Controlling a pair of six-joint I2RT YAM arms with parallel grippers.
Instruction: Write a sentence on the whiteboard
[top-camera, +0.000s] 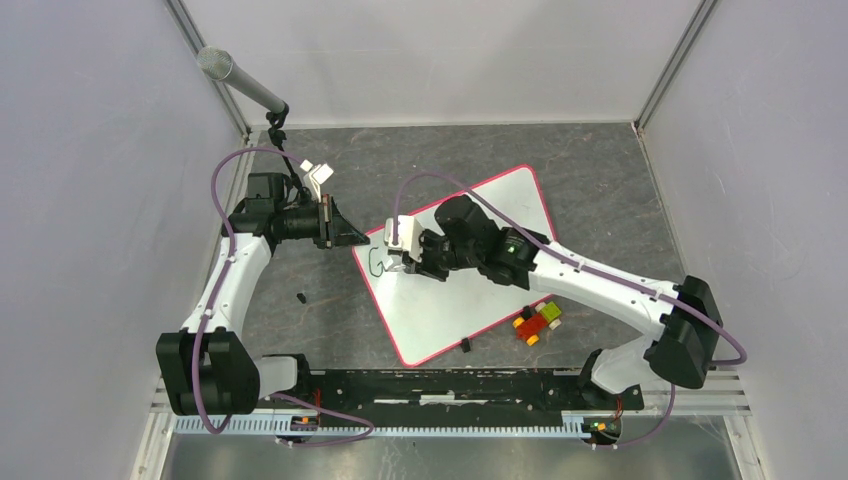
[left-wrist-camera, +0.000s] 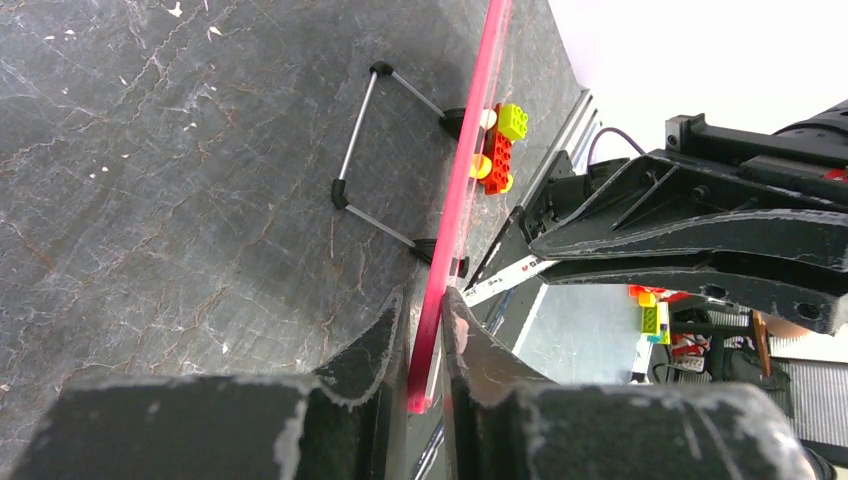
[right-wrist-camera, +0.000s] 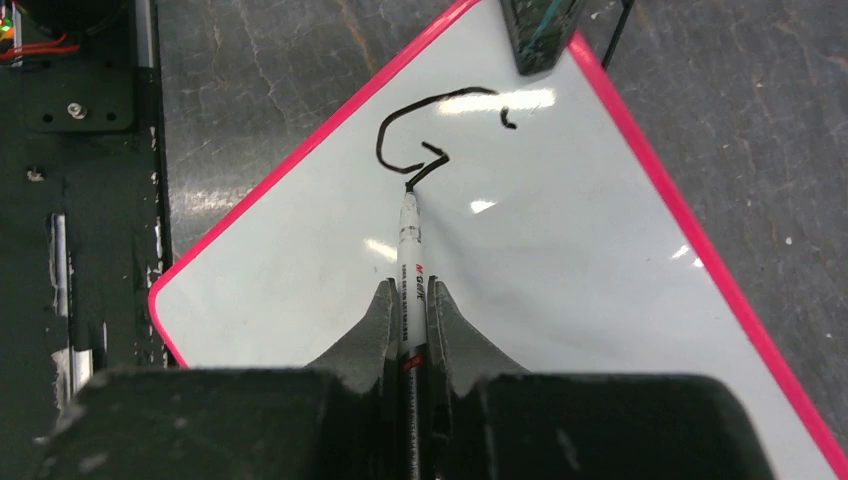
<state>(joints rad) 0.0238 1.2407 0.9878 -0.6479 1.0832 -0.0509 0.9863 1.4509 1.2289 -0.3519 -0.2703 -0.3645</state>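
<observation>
Left claw (left-wrist-camera: 425, 312): clenched on the corner rim of the flat white whiteboard with red-pink rim (top-camera: 470, 300), which is raised above the grey marbled tabletop (top-camera: 600, 180).
Black marker sentence (right-wrist-camera: 400, 125): one hooked stroke near that corner.
Right claw (right-wrist-camera: 410, 300): grasping the white-barrelled marker (right-wrist-camera: 409, 240), its tip touching the whiteboard.
Risk: heavy tip pressure could slip the rim from the left claw and skew the line.
</observation>
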